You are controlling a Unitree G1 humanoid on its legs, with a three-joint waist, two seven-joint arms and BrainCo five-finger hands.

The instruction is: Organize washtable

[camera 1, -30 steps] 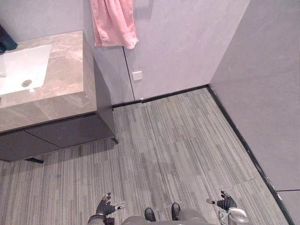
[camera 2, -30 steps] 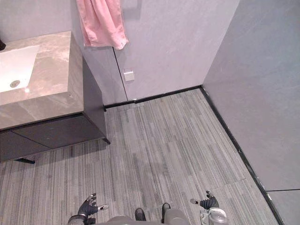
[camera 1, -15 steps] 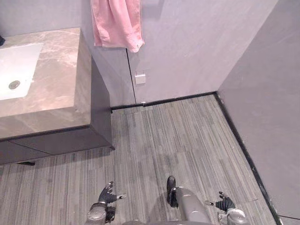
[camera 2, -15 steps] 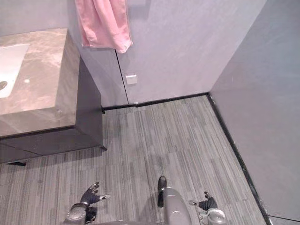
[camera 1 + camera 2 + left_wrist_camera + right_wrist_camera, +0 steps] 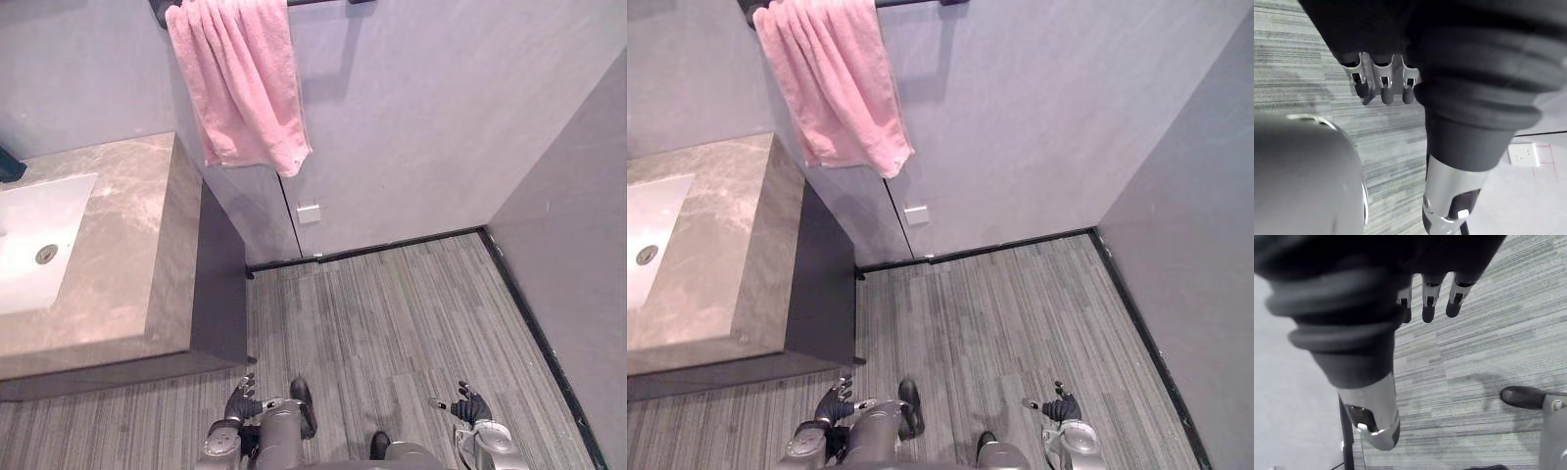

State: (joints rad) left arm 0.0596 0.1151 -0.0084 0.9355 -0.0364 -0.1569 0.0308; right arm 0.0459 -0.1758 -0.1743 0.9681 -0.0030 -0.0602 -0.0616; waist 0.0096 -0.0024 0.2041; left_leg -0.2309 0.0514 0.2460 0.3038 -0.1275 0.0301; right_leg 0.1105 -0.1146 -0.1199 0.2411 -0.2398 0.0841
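Approach step, by my reading. Left hand (image 5: 241, 400) and right hand (image 5: 470, 405) hang low, fingers loosely spread, empty. Brown marble counter (image 5: 127, 225) with white inset basin (image 5: 49, 225) well apart — next: turn, close in.

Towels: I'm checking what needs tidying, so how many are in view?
1. The pink towel hangs high on the wall beside the washtable. More may lie beyond the frame.

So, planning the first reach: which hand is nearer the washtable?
The left hand, open near the dark corner of the washtable; the right hand hangs open over the floor, farther away.
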